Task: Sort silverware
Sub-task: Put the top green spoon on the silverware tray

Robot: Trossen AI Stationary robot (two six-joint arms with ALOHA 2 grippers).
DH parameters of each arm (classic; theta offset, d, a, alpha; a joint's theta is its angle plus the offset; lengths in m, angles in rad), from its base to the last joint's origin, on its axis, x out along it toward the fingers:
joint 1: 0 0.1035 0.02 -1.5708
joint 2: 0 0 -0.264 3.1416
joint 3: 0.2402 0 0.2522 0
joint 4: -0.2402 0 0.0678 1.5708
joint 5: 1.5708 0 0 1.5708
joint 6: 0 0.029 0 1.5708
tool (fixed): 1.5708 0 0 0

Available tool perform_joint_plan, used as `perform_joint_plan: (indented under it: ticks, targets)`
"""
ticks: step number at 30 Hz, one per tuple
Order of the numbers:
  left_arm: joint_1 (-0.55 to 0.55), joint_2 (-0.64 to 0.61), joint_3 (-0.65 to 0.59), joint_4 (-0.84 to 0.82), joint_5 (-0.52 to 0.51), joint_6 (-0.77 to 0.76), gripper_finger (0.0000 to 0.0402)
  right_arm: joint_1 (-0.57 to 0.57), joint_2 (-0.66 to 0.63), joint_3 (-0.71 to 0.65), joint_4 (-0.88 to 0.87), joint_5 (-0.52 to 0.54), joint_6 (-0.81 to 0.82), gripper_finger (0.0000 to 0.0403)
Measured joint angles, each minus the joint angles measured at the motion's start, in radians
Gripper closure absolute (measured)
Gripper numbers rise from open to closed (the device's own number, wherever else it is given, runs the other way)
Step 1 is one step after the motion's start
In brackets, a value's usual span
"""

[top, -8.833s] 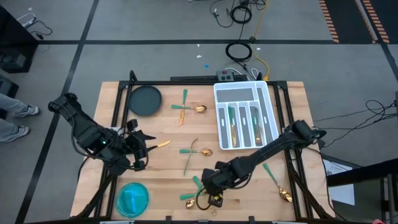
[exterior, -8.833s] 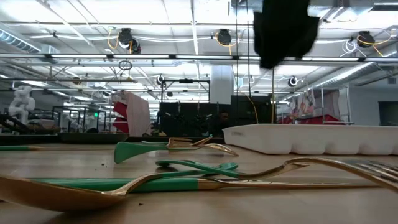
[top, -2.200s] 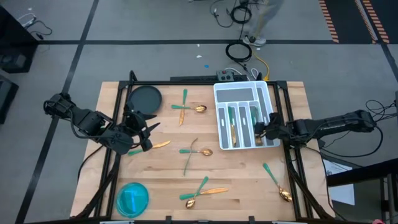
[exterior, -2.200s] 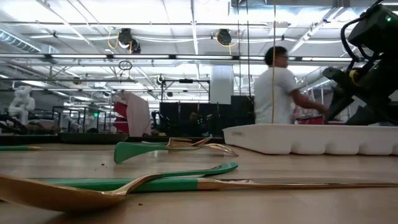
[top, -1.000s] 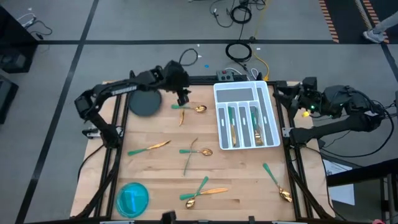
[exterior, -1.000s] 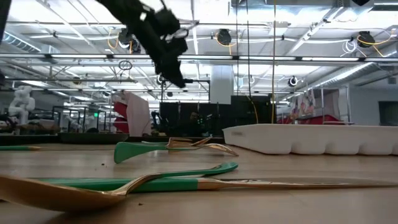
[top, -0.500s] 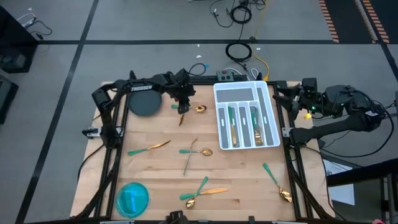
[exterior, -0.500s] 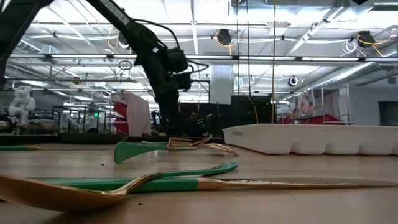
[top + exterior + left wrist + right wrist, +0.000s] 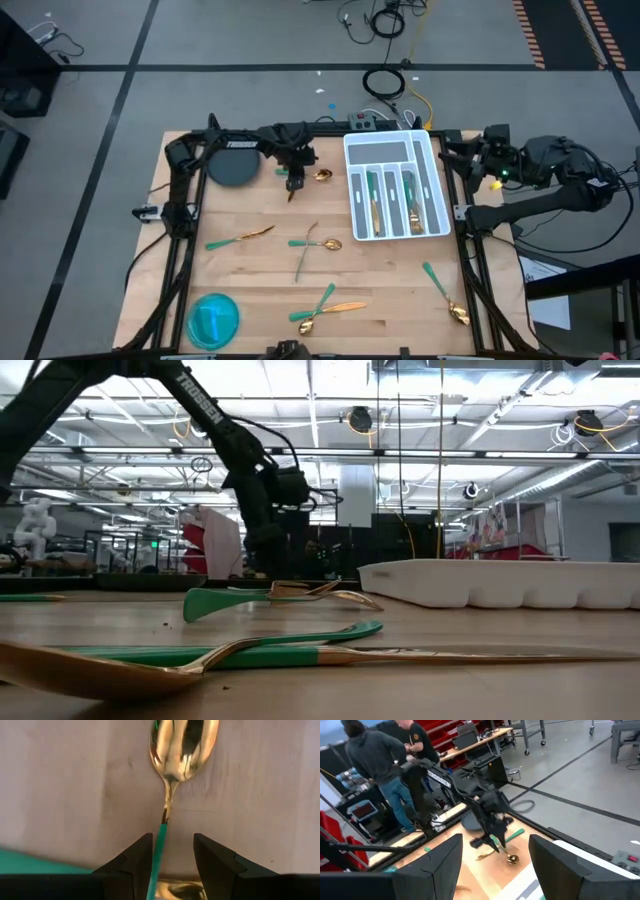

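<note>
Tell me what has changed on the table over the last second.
The left gripper has come down and now straddles the teal handle of the spoon, jaws open, nothing held. The right gripper stays parked beside the white tray, open. No silverware has moved.

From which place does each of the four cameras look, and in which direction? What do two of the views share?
High view: above the table, looking straight down; both arms show, left hand over a spoon beside the white tray.
Low view: at table-top height, looking level across; the left arm reaches down from above.
Left wrist view: looks past its own fingers, open astride the spoon's handle.
Right wrist view: off the table's right edge, faces the left arm; own open fingers show.
Shared: every view shows that spoon.
</note>
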Motion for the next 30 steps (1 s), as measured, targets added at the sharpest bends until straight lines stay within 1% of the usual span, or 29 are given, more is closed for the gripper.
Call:
perform_joint_plan:
  ticks: [2, 4, 6, 9, 10, 15, 19, 22, 24, 27, 30]
  targets:
    - [-0.009, 0.018, 0.006, -0.004, -0.005, 0.022, 0.0255, 0.0, 0.0, 0.0, 0.005, -0.019, 0.007, 0.0181]
    - [-0.03, 0.019, 0.01, -0.011, -0.073, 0.06, 0.0271, 0.0, 0.0, 0.0, 0.019, -0.022, 0.008, 0.0181]
    - [-0.042, 0.02, 0.01, -0.017, -0.1, 0.095, 0.0306, 0.0, 0.0, 0.0, 0.032, -0.023, 0.009, 0.0181]
    - [-0.047, 0.018, 0.009, -0.016, -0.111, 0.117, 0.0376, 0.0, -0.001, 0.0, 0.047, -0.024, 0.009, 0.0181]
    - [-0.048, 0.017, 0.008, -0.016, -0.117, 0.117, 0.0385, 0.0, -0.001, 0.0, 0.045, -0.025, 0.009, 0.0181]
    - [-0.061, -0.013, 0.003, -0.032, -0.166, 0.124, 0.0393, 0.0, -0.002, 0.0, 0.045, -0.025, 0.009, 0.0181]
    - [-0.081, -0.095, 0.008, -0.054, -0.232, 0.181, 0.0394, 0.0, -0.018, 0.0, 0.045, -0.034, 0.009, 0.0181]
    - [-0.112, -0.154, 0.047, -0.13, -0.253, 0.247, 0.0394, 0.0, -0.032, 0.0, 0.045, -0.044, 0.007, 0.0181]
    - [-0.142, -0.188, 0.078, -0.173, -0.273, 0.337, 0.0394, 0.0, -0.041, 0.0, 0.045, -0.045, 0.005, 0.0181]
    - [-0.199, -0.229, 0.148, -0.202, -0.325, 0.536, 0.0394, 0.0, -0.056, 0.0, 0.045, -0.044, -0.003, 0.0181]
    - [-0.25, -0.23, 0.215, -0.227, -0.362, 0.732, 0.0394, 0.0, -0.064, 0.0, 0.051, -0.045, -0.017, 0.0181]
